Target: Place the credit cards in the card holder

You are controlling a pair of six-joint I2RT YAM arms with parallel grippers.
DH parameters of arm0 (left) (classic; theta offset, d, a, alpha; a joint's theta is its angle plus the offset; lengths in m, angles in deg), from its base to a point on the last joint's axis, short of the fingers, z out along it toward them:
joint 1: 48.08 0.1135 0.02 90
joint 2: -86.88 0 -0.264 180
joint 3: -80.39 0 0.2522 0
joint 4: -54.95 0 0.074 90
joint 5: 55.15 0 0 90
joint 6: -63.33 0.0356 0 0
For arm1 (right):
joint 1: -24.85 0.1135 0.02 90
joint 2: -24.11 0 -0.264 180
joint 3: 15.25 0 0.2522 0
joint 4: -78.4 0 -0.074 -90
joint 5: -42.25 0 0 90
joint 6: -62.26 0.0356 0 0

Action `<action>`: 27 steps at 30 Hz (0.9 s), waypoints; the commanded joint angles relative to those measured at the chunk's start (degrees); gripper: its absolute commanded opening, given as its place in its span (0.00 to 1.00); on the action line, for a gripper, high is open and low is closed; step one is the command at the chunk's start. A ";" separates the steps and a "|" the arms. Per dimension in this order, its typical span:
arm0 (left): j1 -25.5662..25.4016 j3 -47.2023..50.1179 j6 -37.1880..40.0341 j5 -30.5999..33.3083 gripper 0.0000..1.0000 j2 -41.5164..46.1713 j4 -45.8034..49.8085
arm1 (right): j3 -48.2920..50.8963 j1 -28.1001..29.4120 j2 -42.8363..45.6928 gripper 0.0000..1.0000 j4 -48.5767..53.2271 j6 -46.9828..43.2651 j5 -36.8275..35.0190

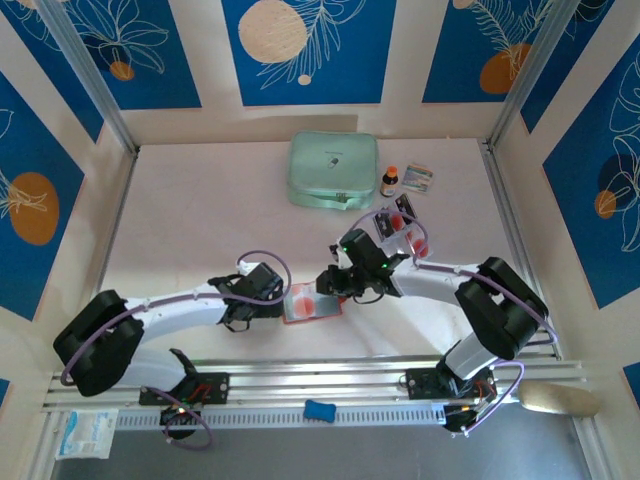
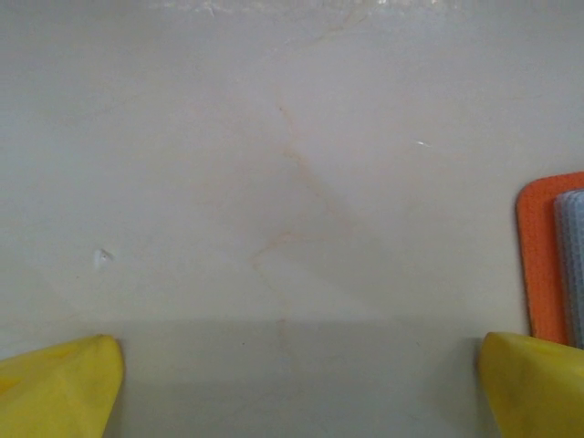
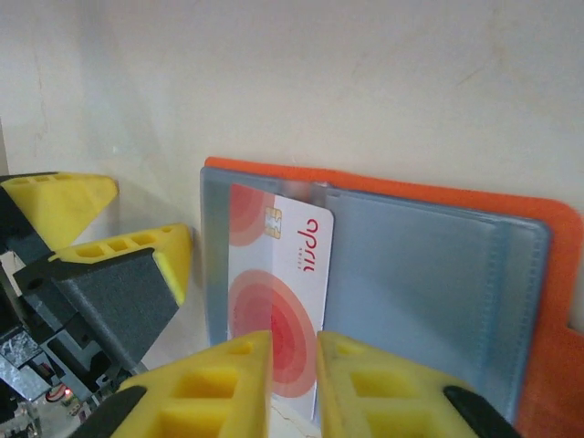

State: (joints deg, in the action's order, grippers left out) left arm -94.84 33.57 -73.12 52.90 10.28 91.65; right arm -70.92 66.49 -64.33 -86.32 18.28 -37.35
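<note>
**Table** (image 1: 200, 220): pale, walled on three sides.

**Holder** (image 3: 429, 274): orange, lying open and flat close to the table's near edge, about midway between its left and right edges. Grey-blue pockets faced up.

**Card** (image 3: 283, 274): pale with red rings and a chip. It sat partly inside the holder's left pocket, beside the centre fold, with its right part still out.

**Right pincer** (image 3: 292, 365): over the holder, jaws nearly together with a narrow gap. The card's lower edge showed in that gap. The jaws were not gripping the card.

**Left pincer** (image 2: 297, 370): just beside the holder's left edge, low over bare table. Its jaws stood wide apart with nothing between them.

**Further cards** (image 1: 408, 225): pale with red dots, lying toward the far right of the table, partly behind the right arm.

**Case** (image 1: 333, 170): mint green, zipped, at the middle of the far edge.

**Bottle** (image 1: 389, 181): small, orange-capped, upright just right of the case.

**Packet** (image 1: 419, 179): small, printed, just right of the bottle.
</note>
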 commanded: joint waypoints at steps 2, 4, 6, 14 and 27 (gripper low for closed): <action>0.57 0.71 0.12 0.50 1.00 0.88 0.24 | -2.45 0.44 -0.76 0.12 3.86 -1.81 -0.20; 0.61 0.71 0.09 0.43 1.00 0.20 0.00 | -3.45 0.92 -2.32 0.09 3.88 -1.72 -0.37; 0.60 0.63 0.23 0.16 1.00 -0.55 -0.50 | -4.35 1.60 -3.98 0.07 3.49 -1.56 -0.46; 0.62 0.19 0.97 -0.26 1.00 -3.34 -2.06 | -7.43 4.03 -9.73 0.06 3.04 -1.28 -1.16; 0.55 0.63 1.02 -0.51 1.00 -4.62 -3.29 | -12.65 7.64 -14.67 0.05 5.03 -1.72 -0.12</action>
State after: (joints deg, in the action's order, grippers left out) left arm -94.80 33.16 -72.71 53.36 8.31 90.84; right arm -82.04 73.55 -78.34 -83.50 17.41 -38.51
